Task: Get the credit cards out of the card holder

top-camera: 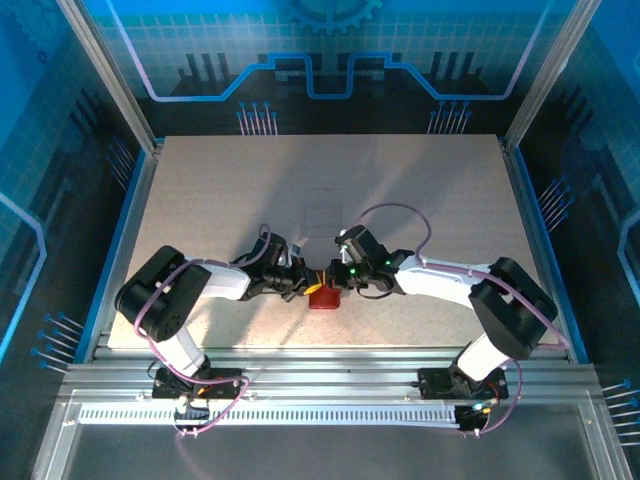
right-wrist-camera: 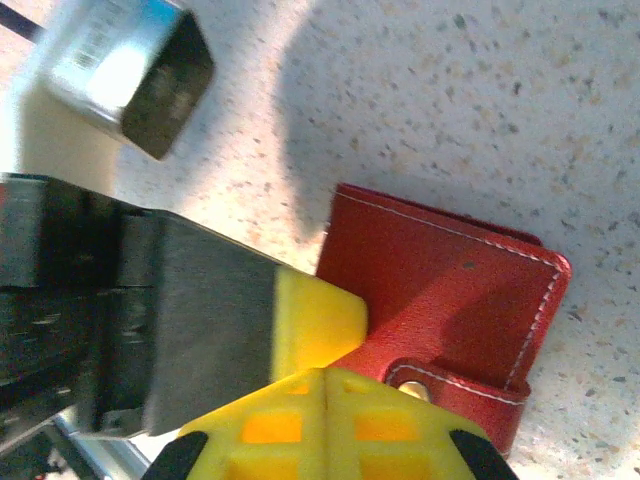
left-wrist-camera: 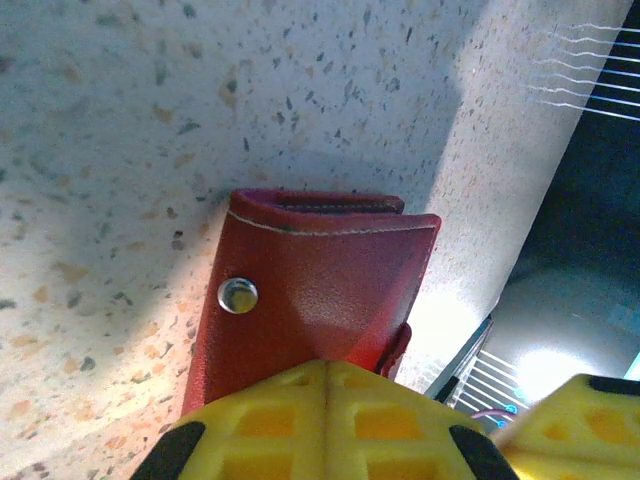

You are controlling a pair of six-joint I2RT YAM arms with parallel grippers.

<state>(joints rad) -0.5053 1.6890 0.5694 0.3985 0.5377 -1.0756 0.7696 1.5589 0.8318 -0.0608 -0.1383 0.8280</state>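
Card holder (top-camera: 323, 297) folded shut on the table (top-camera: 220, 190), near its front edge.
We see left gripper (left-wrist-camera: 325, 368) and right gripper (right-wrist-camera: 320, 374) both pressed closed, tips against the red leather; whether either pinches it we cannot tell.

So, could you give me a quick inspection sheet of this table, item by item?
Surface: speckled beige table, nothing spilled.
Job's things: red wallet folded shut; cards: nothing seen.
Clutter: faint clear tray beyond the wallet.
Grippers: left gripper and right gripper both shut, tips at the wallet; whether they pinch it cannot be told.
Cables: purple cables loop along both arms.
Surroundings: blue patterned walls, metal rails at the near edge.
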